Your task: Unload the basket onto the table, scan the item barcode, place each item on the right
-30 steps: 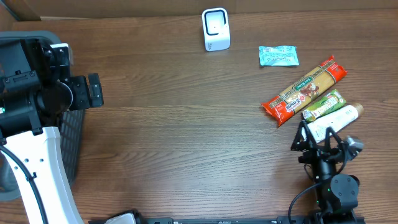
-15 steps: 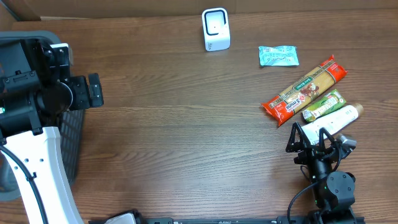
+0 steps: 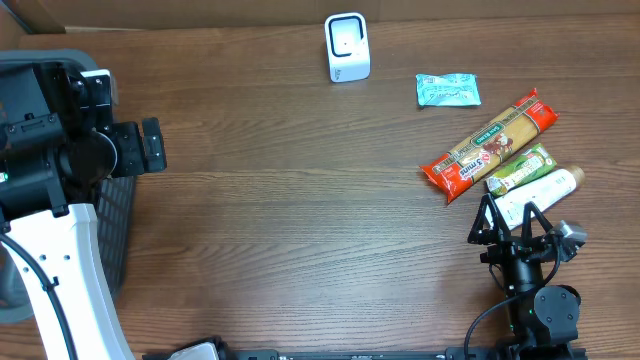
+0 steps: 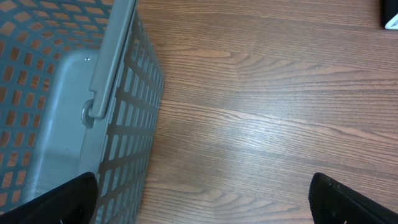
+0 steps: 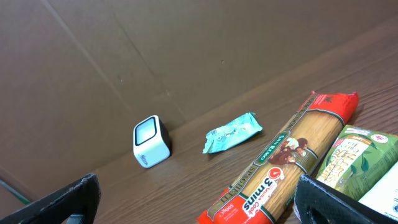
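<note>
Red-and-tan long pasta packet [image 3: 489, 146] lies slantwise, right of frame, on the brown wooden worktop [image 3: 300, 220] | white boxy scanner [image 3: 347, 47] top centre, well apart | right pincer [image 3: 508, 218] lower right, jaws wide, empty | left pincer [image 4: 205, 199] beside grey mesh basket [image 4: 118, 124], jaws wide, empty

Mock shop checkout on wooden table [image 3: 300, 200]: white barcode scanner [image 3: 347, 47], packaged groceries like spaghetti pack [image 3: 488, 146], grey shopping basket [image 4: 62, 124], cardboard backdrop [image 5: 124, 62].
</note>
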Tool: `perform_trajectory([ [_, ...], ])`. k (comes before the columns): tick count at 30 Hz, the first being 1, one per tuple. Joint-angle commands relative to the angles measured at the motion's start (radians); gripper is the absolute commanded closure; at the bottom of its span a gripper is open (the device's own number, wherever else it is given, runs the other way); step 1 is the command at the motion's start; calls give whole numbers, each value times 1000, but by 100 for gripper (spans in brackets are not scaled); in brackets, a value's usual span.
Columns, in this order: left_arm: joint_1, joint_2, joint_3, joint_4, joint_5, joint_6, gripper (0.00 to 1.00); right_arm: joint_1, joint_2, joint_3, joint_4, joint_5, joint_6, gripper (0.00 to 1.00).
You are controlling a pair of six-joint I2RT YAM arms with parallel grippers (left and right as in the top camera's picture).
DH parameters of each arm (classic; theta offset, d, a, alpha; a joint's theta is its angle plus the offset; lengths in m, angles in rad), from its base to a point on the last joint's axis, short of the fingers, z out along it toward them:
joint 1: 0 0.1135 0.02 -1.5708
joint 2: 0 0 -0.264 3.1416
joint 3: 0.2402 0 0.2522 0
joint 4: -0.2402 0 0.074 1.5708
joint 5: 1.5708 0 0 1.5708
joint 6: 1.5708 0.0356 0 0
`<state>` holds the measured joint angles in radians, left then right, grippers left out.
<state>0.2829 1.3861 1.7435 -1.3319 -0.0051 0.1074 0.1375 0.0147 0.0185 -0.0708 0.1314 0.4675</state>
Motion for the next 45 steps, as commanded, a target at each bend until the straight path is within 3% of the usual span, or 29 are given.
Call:
perform_trajectory([
  [1,-2,0,8,0,-3,16,0,-4,-12,-10,4,6,-1,0],
  [32,-2,0,8,-5,-36,16,0,-4,-12,-10,4,6,-1,0],
  [45,0,-39,-38,-18,69,-19,0,-4,-12,-10,4,6,-1,0],
])
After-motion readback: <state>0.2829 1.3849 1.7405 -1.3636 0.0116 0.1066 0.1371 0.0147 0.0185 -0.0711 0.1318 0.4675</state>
